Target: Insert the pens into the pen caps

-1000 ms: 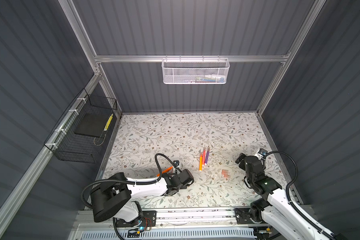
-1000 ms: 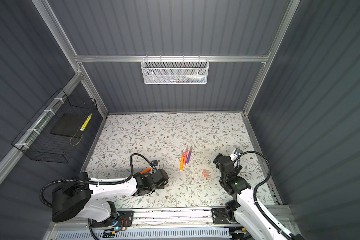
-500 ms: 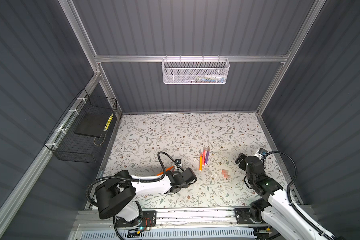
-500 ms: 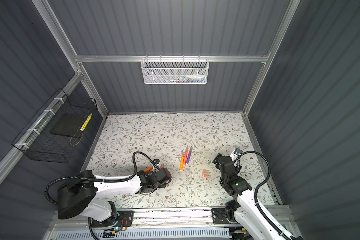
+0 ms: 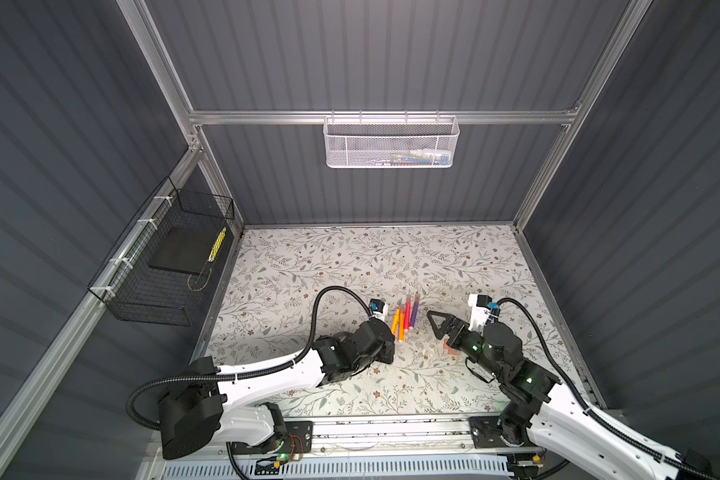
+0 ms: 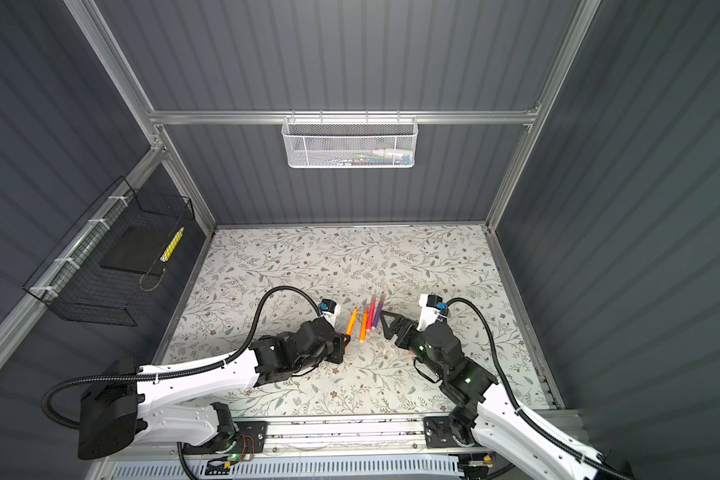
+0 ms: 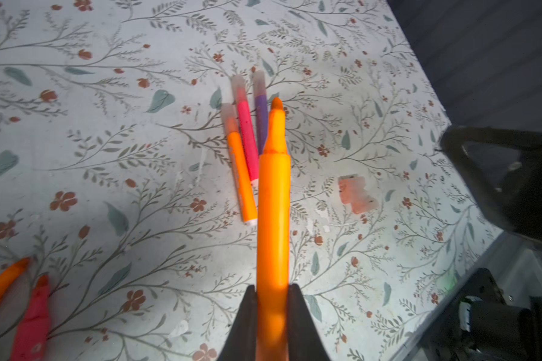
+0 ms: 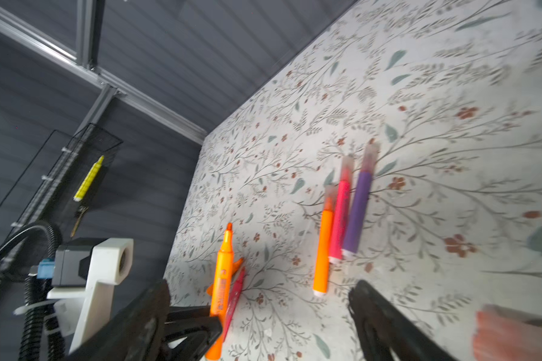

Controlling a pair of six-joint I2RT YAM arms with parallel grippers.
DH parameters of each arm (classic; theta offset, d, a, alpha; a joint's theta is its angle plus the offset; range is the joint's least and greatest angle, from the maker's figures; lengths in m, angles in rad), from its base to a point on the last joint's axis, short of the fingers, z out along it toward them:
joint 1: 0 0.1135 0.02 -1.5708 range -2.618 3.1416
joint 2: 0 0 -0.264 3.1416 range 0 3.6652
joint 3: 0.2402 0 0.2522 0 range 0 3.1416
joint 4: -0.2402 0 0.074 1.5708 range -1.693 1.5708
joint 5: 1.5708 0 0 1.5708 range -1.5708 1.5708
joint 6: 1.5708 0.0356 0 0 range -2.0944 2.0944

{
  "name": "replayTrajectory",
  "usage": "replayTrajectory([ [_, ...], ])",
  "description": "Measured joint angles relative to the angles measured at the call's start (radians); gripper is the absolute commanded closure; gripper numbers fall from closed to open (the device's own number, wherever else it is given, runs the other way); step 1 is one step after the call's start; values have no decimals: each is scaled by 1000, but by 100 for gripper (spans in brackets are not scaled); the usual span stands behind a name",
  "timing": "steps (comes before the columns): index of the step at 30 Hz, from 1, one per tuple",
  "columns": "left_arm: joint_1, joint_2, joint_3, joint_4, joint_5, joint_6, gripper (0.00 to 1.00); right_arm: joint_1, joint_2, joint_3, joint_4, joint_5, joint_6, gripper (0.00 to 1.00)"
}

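Three pens (image 7: 247,137) lay apparently capped; left pincer (image 7: 273,312) clenched a fourth, orange pen (image 7: 273,203); right pincer (image 8: 262,293) gaped empty; two bare pens (image 7: 29,312) and loose caps (image 7: 355,193) waited.

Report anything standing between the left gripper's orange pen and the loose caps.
Nothing visible does. In the left wrist view, only bare table separates the orange pen, clamped in the left gripper, from the loose caps. The three capped pens lie on its other side.
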Motion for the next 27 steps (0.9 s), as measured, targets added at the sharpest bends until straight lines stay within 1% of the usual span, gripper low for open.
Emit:
replayTrajectory([
  [5, 0, 2, 0, 77, 89, 52, 100, 84, 115, 2, 115, -23, 55, 20],
  [8, 0, 5, 0, 119, 128, 72, 100, 94, 172, 3, 170, -29, 78, 27],
  [10, 0, 5, 0, 140, 146, 80, 100, 95, 208, 4, 200, -31, 91, 34],
  [12, 0, 5, 0, 156, 161, 88, 100, 97, 240, 5, 231, -36, 103, 47],
  [14, 0, 6, 0, 163, 169, 92, 100, 97, 266, 8, 255, -38, 111, 57],
  [17, 0, 10, 0, 165, 177, 95, 100, 101, 291, 12, 283, -42, 125, 75],
  [20, 0, 13, 0, 166, 179, 95, 100, 107, 304, 17, 294, -39, 133, 86],
  [21, 0, 13, -1, 166, 178, 95, 97, 108, 307, 18, 295, -37, 136, 87],
  [24, 0, 13, -4, 165, 176, 95, 80, 115, 317, 19, 299, -31, 133, 94],
  [26, 0, 13, -8, 166, 177, 98, 68, 124, 324, 19, 300, -25, 134, 96],
  [27, 0, 14, -8, 166, 179, 103, 64, 132, 328, 20, 301, -24, 134, 97],
])
